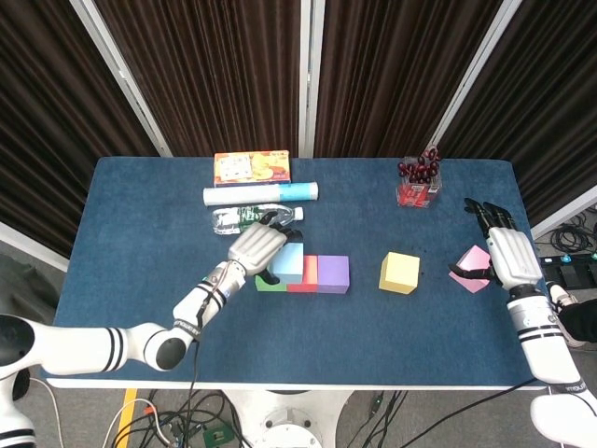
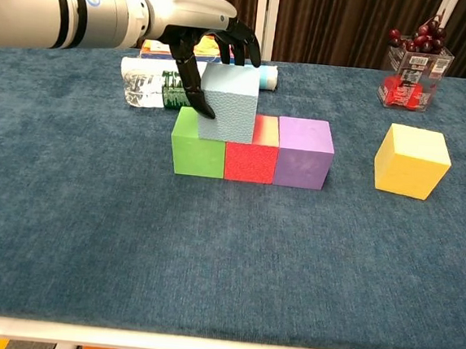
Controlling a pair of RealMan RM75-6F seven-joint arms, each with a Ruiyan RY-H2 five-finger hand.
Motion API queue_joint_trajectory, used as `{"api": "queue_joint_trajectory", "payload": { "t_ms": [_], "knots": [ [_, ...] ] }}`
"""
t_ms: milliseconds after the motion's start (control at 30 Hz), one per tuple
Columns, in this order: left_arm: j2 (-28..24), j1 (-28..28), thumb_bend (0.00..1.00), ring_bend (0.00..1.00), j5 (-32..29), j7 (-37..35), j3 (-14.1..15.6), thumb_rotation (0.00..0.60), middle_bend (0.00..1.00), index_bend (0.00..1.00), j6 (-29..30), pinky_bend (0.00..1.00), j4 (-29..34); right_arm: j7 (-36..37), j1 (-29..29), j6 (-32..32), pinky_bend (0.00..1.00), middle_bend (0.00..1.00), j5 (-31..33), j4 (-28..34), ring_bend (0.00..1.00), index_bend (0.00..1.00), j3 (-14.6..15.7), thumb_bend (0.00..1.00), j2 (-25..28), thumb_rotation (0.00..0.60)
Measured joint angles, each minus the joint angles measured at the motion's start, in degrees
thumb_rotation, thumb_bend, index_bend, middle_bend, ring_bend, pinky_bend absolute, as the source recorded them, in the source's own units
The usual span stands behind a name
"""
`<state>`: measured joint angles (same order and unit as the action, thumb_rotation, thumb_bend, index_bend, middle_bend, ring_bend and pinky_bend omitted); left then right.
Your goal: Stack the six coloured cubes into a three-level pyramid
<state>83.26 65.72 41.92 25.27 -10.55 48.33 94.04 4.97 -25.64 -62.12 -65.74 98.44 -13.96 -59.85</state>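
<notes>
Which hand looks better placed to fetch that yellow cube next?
Probably the right hand: it is near the pink cube, on the yellow cube's side. The left hand is busy letting go of the light blue cube.

- We are finding no readable text: print on the orange box (image 1: pixel 252 167) and bottle label (image 2: pixel 173 90) behind the left hand (image 1: pixel 258 245) is blurring.

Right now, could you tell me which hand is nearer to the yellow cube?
The right hand is nearer, off to the side of the yellow cube, at the pink cube. The left hand is farther, letting go of the light blue cube.
</notes>
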Motion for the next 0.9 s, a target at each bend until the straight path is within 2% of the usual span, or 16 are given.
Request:
{"api": "queue_joint_trajectory", "payload": {
  "t_ms": [200, 900],
  "knots": [
    [-0.52, 0.05, 0.10, 0.12, -0.74, 0.35, 0.06, 0.600, 0.16, 0.17, 0.45, 0.04, 1.36, 0.12, 0.18, -0.27, 0.00, 0.14, -0.15, 0.31, 0.00, 0.00, -0.07, 0.04, 0.32, 0.600],
    [3.68, 1.31, 0.09, 0.12, -5.01, 3.23, -1.68, 0.600, 0.16, 0.17, 5.55, 0.05, 0.71, 0.93, 0.75, -0.60, 0.00, 0.13, -0.64, 0.53, 0.00, 0.00, 0.03, 0.04, 1.00, 0.600]
  ]
}}
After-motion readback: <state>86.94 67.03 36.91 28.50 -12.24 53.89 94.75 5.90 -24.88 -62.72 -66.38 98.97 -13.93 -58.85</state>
